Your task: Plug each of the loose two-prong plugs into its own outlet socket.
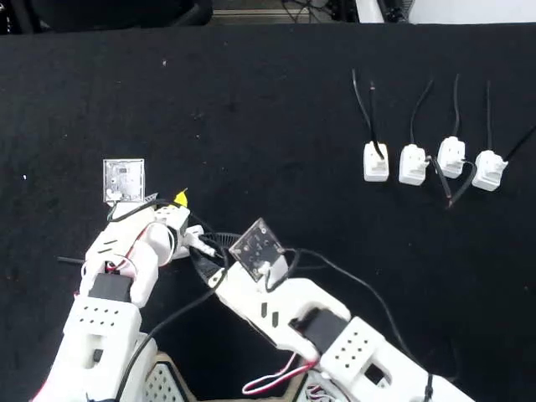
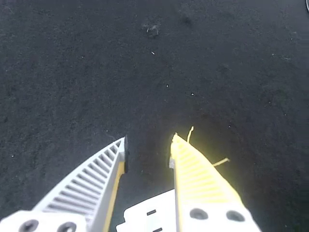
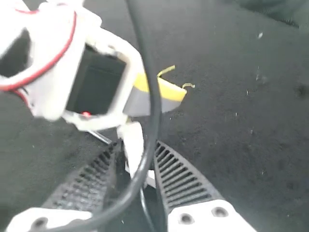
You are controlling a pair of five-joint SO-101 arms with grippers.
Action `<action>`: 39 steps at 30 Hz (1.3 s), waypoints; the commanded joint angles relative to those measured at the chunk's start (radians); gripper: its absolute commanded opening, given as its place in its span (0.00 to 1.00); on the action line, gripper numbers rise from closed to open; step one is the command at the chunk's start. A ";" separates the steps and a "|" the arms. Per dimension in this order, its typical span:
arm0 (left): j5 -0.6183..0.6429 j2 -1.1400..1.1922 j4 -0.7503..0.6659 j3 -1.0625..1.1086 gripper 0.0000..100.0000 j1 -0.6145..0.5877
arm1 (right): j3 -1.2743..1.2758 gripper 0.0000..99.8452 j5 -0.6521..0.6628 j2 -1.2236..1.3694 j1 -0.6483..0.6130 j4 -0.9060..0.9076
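Plugs (image 1: pixel 413 164) sit far-right, nearer the right gripper (image 3: pixel 136 145), which is clamped on a white piece (image 3: pixel 131 135); the left gripper (image 2: pixel 147 145) is part open around a white outlet block.

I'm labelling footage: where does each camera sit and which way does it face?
High view: overhead, looking down on black cloth table, four white corded plugs, both white arms.
Left wrist view: faces the table past the left gripper.
Right wrist view: faces past the right gripper.
All share the left gripper's yellow finger.
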 commanded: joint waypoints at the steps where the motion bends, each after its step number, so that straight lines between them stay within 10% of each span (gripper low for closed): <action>1: -0.014 0.017 0.014 0.001 0.16 0.030 | -0.025 0.01 -0.008 -0.081 0.031 -0.011; 10: -0.012 0.006 0.014 -0.001 0.16 0.005 | -0.028 0.01 -0.008 -0.079 0.060 0.046; 24: 0.183 0.005 0.014 -0.045 0.16 -0.369 | -0.211 0.10 0.259 -0.077 0.095 0.603; 39: 0.255 0.006 0.020 -0.087 0.16 -0.529 | -0.348 0.19 0.385 0.297 -0.017 0.618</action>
